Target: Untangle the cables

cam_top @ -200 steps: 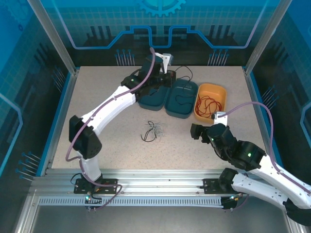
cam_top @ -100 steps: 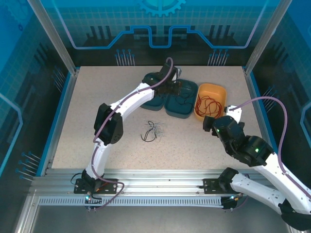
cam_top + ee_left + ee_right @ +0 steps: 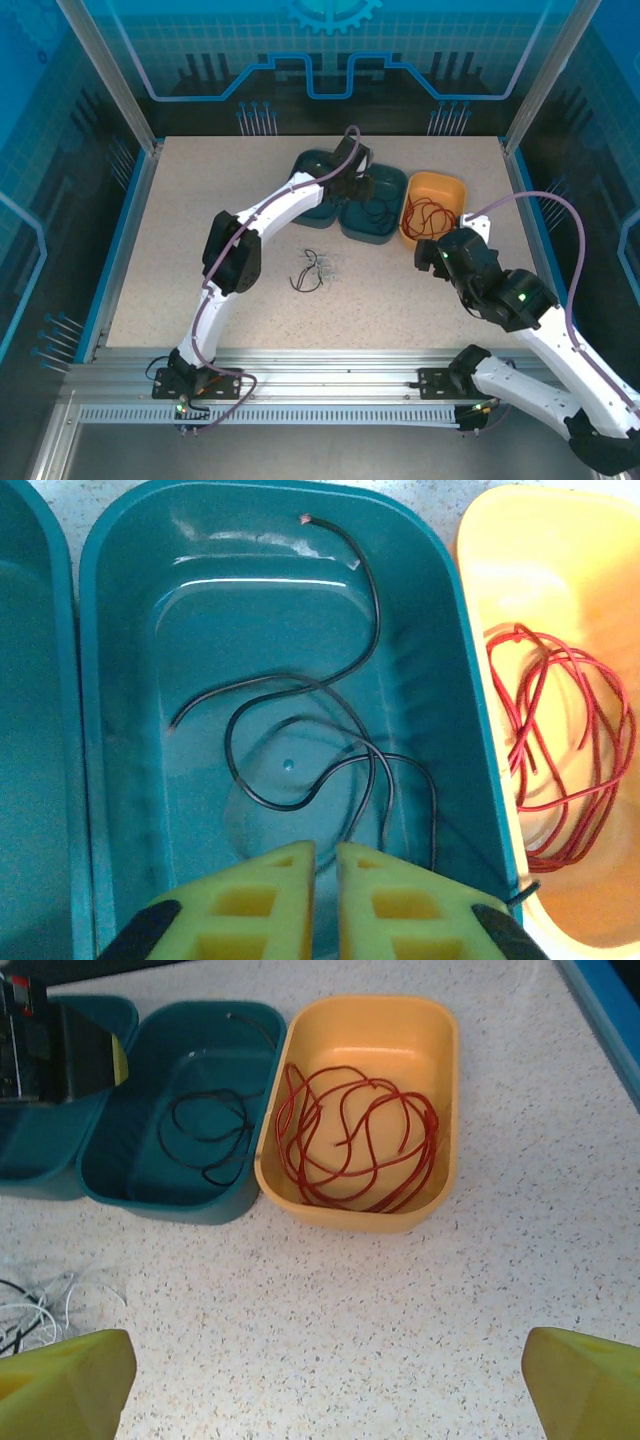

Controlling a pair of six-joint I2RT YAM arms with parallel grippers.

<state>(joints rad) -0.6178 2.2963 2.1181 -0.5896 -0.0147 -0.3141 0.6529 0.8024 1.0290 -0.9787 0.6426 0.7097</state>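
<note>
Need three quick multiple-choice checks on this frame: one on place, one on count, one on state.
1. Where is the red cable?
A) in the orange tray
B) loose on the table
C) in a teal tray

2. How many trays stand on the table?
A) two
B) three
C) four

3. How is the right tool?
A) shut on the red cable
B) shut, empty
C) open, empty

Answers:
1 A: the red loops lie inside the orange tray.
2 B: one teal tray, a second teal tray, plus the orange one.
3 C: its fingers stand wide apart above the table with nothing between them.
</note>
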